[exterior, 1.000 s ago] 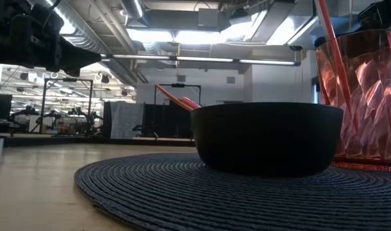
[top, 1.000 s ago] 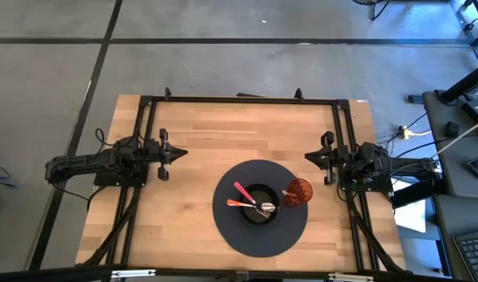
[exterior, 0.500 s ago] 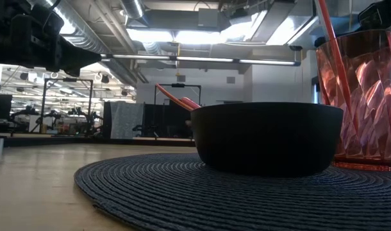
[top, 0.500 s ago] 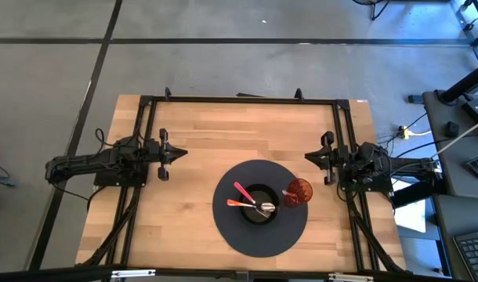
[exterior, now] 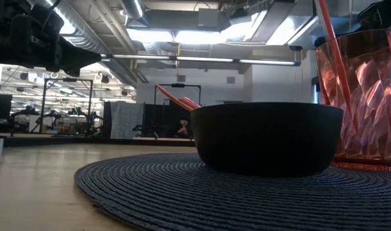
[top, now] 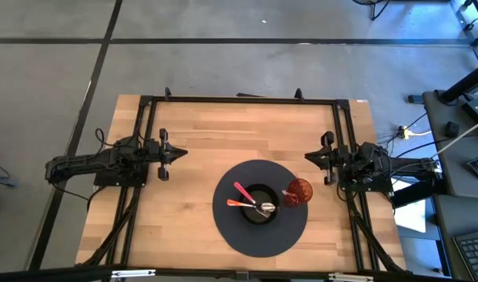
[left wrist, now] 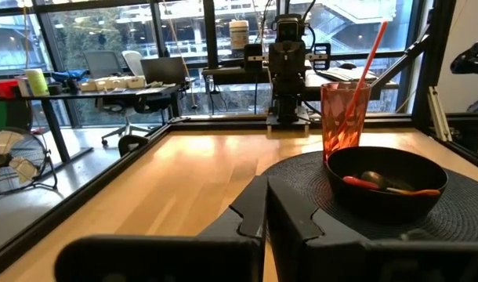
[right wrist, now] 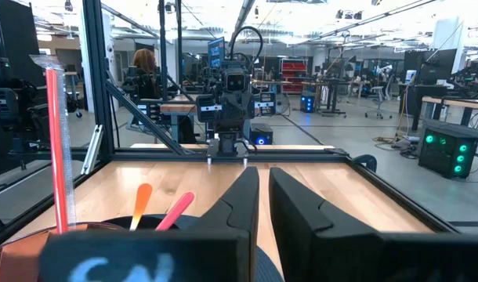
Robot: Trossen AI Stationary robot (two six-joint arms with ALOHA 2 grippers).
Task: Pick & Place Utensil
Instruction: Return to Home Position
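A black bowl (top: 259, 205) stands in the middle of a dark round woven mat (top: 231, 227). Two utensils lie in it, one with a pink handle (top: 244, 191) and one with an orange handle (top: 239, 203). Their metal heads (top: 266, 208) rest inside the bowl and their handles lean out over its rim. A red faceted cup (top: 299, 191) holding a red straw (exterior: 333, 51) stands on the mat at the bowl's right. My left gripper (top: 182, 153) waits shut at the table's left. My right gripper (top: 308, 157) waits shut at the table's right. Both point level toward the middle.
A black metal frame (top: 239, 100) runs around the wooden table top (top: 208, 133). Bare wood lies between the two grippers and beyond the mat toward the far edge. The low view shows the bowl (exterior: 266, 138) and the cup (exterior: 359, 96) close up.
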